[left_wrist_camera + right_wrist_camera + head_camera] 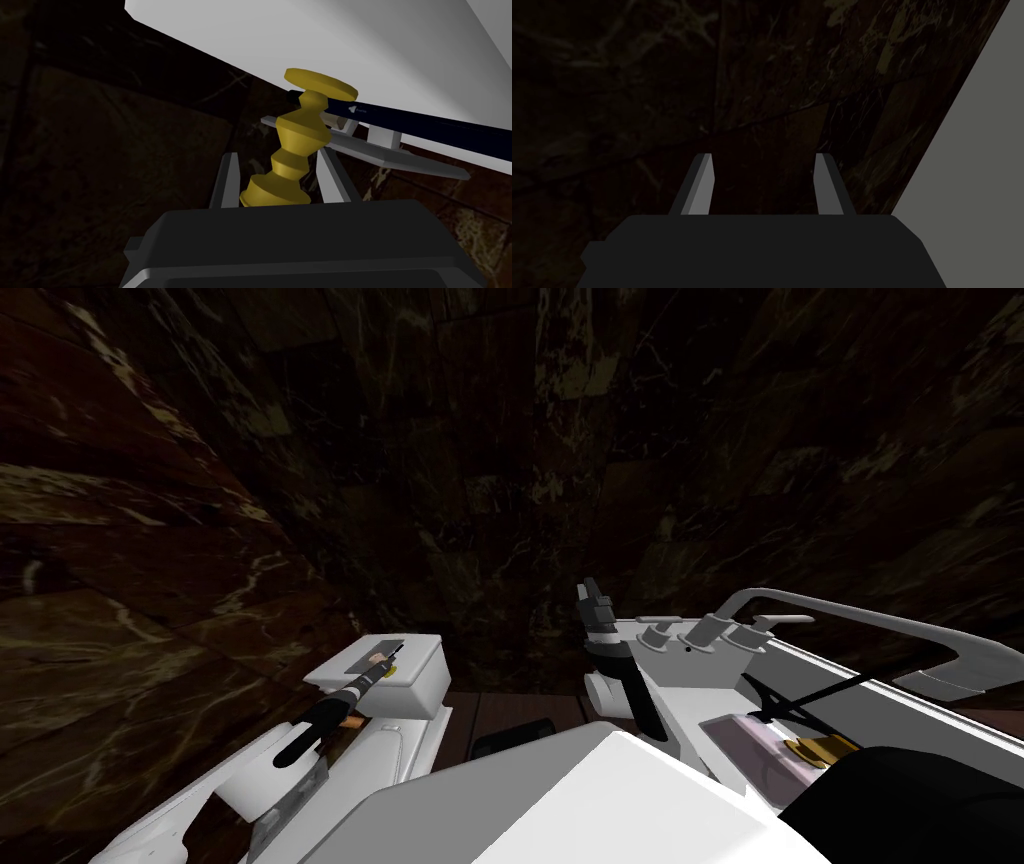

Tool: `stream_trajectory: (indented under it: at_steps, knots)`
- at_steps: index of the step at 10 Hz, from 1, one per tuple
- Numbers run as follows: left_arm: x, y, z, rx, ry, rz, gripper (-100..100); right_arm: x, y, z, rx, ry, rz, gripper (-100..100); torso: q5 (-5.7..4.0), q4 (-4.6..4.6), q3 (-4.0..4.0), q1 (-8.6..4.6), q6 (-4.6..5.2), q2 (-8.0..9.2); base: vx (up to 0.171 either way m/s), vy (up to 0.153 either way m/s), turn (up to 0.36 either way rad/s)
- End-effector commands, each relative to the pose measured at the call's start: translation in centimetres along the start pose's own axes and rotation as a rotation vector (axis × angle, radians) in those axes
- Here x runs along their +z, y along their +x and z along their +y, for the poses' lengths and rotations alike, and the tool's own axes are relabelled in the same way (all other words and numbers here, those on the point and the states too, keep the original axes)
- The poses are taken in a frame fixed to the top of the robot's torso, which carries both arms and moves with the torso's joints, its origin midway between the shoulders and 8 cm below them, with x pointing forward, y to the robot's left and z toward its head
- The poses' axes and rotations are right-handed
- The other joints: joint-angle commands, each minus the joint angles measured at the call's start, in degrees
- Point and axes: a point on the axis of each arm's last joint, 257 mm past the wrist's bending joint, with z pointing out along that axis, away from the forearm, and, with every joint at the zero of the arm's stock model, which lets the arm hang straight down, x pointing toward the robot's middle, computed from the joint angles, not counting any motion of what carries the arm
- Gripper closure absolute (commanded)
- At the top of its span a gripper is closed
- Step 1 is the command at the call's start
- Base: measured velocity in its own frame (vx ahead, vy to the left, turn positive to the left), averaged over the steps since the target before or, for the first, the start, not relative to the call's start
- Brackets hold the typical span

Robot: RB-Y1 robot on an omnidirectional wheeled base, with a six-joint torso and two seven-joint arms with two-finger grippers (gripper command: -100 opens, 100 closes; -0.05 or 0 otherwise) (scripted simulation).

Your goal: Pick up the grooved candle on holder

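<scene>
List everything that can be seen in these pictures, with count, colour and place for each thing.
grooved candle on holder: one, golden yellow, between the left gripper's fingers
toilet: one, white, under the left gripper
basin: one, white, on the robot's right
taps: several, light grey, at the basin's end near the right arm
bar: one, dark blue, beyond the candle, in front of a white surface
walls: dark brown, marbled, all around
left gripper: dark body, light grey fingers, shut on the candle
right gripper: same colours, open, holding nothing
</scene>
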Motion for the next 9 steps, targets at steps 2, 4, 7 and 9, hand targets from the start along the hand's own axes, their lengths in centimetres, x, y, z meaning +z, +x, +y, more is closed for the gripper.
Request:
stream_trajectory:
  at_steps: [2, 4, 7, 9]
  knots:
    - [0.0, 0.0, 0.0, 0.000, 0.000, 0.000, 0, 0.0, 0.0, 0.0, 0.000, 0.000, 0.000, 0, 0.00, 0.00, 0.00, 0.01, 0.00, 0.00, 0.000, 0.000, 0.000]
    - [-0.4, 1.1, -2.1, 0.016, 0.036, 0.018, 100, 0.0, 0.0, 0.0, 0.000, 0.000, 0.000, 0, 0.01, -0.02, -0.04, 0.05, -0.11, -0.08, 0.061, 0.014, 0.256]
    - [-1.1, 2.4, -4.5, 0.036, 0.078, 0.039, 100, 0.0, 0.0, 0.0, 0.000, 0.000, 0.000, 0, 0.05, -0.06, -0.14, 0.15, -0.04, -0.25, 0.070, 0.026, 0.177]
    - [-1.6, 3.2, -6.1, 0.049, 0.106, 0.052, 100, 0.0, 0.0, 0.0, 0.000, 0.000, 0.000, 0, 0.04, -0.06, -0.13, 0.06, -0.01, -0.23, 0.066, -0.001, 0.159]
